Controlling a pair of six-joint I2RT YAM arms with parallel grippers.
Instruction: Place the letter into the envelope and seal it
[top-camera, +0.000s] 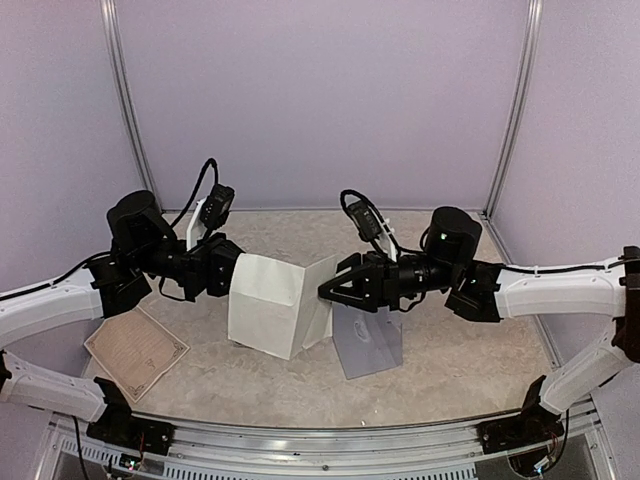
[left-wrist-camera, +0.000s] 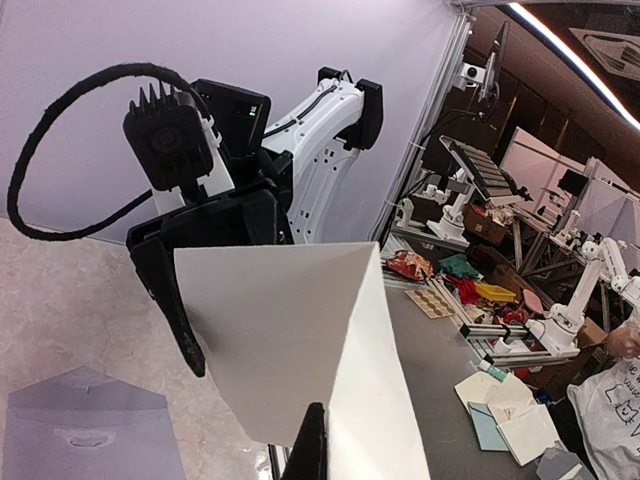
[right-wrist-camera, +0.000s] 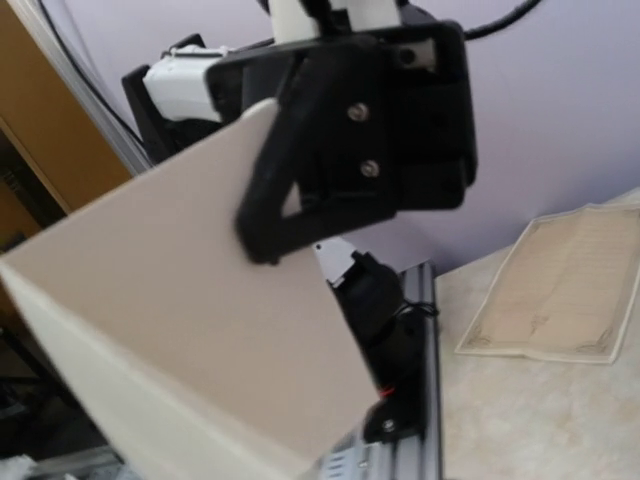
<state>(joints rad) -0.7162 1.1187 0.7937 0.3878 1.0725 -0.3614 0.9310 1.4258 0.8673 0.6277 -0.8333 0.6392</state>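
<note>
The folded white letter (right-wrist-camera: 200, 330) is seen nearest, filling the lower left of the right wrist view; it is held up off the desk (top-camera: 450, 370), between the left arm (top-camera: 50, 300) and the right arm (top-camera: 560, 285); its crease is set roughly upright and its two panels are angled apart like a half-open book.

The left edge of the letter is grasped by the left jaws, which are clenched on the paper; in the right wrist view one of their black fingers (right-wrist-camera: 275, 215) is laid over the sheet's upper corner.

The right jaws are placed at the opposite edge, on the letter's right panel; in the left wrist view one black finger (left-wrist-camera: 170, 300) is seen beside the sheet's upper left corner, while the other is hidden behind the paper; whether the paper is actually pinched there cannot be told.

The envelope (top-camera: 368, 345), grey-lavender, is laid flat on the desk below the right jaws, just beside the letter's lower right corner as seen from above; the letter is outside it; in the left wrist view the envelope's triangular flap is shown at the bottom left, peaked away from the camera.

A tan sheet (top-camera: 135, 350) with a dark ornamented border is laid on the desk at the left, beneath the left arm and well apart from the envelope; it is also seen at the right edge of the right wrist view.
</note>
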